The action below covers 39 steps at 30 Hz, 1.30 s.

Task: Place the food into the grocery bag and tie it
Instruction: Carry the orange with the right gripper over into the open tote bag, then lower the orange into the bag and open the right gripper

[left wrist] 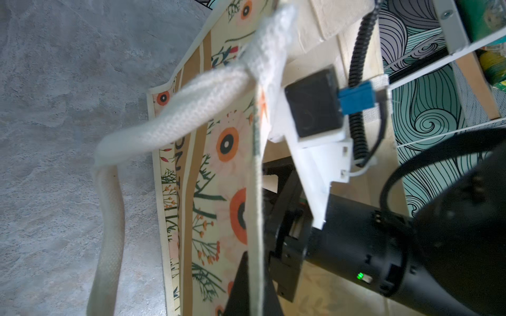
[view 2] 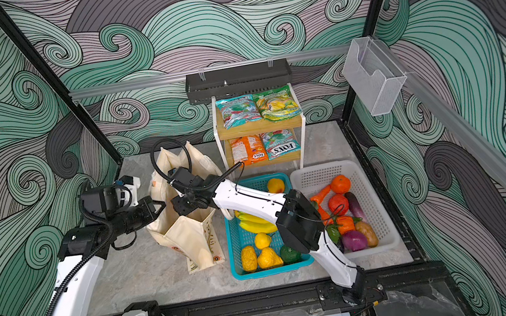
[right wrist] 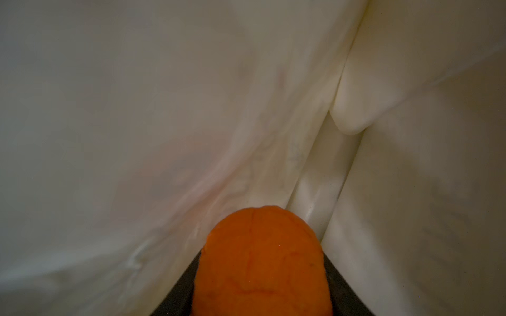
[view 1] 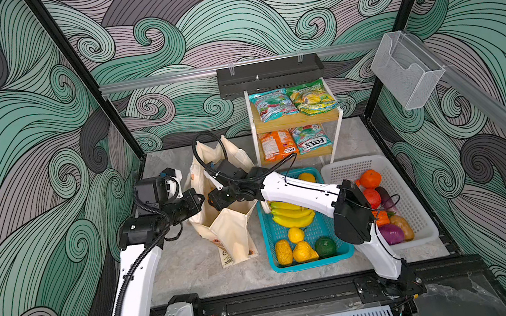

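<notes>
Carrot (right wrist: 262, 254) is gripped by the right end effector (right wrist: 262, 276) inside the grocery bag (view 1: 230, 236), with cloth folds straight ahead. Alongside, the left end effector (left wrist: 246, 287) is pinched closed on the bag's rim.

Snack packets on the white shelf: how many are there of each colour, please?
Teal-red packets: 2
Green-yellow packet: 1
Orange packet: 1
Total: 4
</notes>
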Available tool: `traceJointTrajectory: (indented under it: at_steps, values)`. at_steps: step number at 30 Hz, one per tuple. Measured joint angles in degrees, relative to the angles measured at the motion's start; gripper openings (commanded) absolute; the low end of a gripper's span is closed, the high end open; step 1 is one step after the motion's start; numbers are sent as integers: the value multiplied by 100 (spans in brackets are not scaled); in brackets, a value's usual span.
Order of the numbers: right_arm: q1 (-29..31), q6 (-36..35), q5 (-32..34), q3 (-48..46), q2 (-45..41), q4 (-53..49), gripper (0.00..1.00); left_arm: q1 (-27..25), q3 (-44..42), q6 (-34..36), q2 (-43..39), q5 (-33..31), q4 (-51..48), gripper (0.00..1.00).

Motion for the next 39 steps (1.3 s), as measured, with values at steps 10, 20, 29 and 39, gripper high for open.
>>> traceJointTrajectory:
  at_steps: [10,20,29,39]
  values:
    - [-166,238,160,140,824,190,46,-4,186,-11,-236,-85,-291,0]
    - [-223,361,162,586,1381,151,47,7,284,-55,-393,-269,-507,0]
    - [-223,415,127,763,1674,120,47,33,293,-31,-466,-695,-636,0]
    - [-225,474,87,748,1707,162,61,50,275,-7,-232,-785,-494,0]
